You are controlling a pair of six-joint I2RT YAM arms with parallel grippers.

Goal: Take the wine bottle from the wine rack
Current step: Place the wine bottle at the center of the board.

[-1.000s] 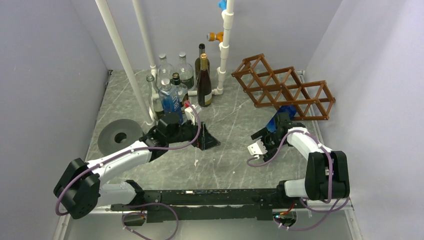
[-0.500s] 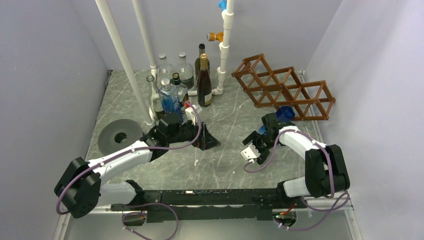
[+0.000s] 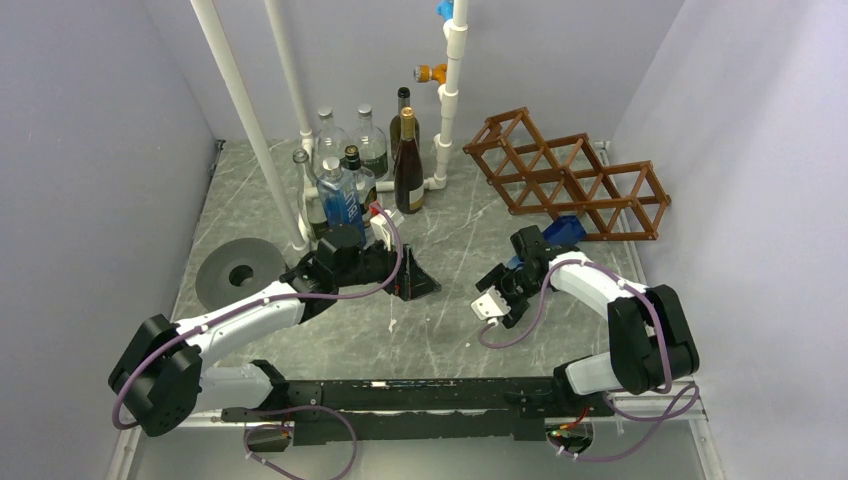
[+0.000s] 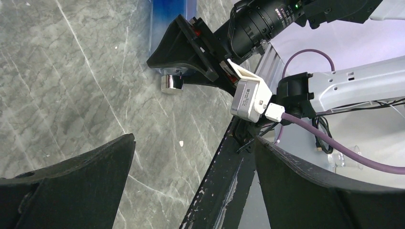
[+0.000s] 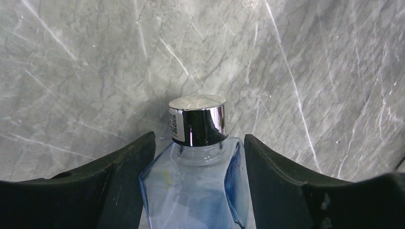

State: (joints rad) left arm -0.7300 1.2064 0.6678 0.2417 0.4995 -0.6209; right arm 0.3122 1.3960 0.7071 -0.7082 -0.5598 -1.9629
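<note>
The wine bottle [image 5: 196, 186] is clear blue glass with a silver cap [image 5: 197, 119]. It lies between the fingers of my right gripper [image 5: 199, 138], which press on both sides of its shoulder, cap just above the table. From above, the bottle's blue base [image 3: 563, 228] shows at the near left end of the brown lattice wine rack [image 3: 570, 175], and the right gripper [image 3: 510, 280] is near and left of the rack. My left gripper [image 4: 193, 140] stands wide open and empty over the table's middle [image 3: 415, 280], facing the bottle [image 4: 169, 19].
Several upright bottles [image 3: 360, 165] stand at the back left among white pipes [image 3: 450, 90]. A grey disc [image 3: 238, 270] lies at the left. Pale walls close in on both sides. A black rail [image 3: 420, 395] runs along the near edge.
My right gripper has moved left and toward the near edge, away from the rack, and its jaws have drawn in on the bottle. The left arm has not moved.
</note>
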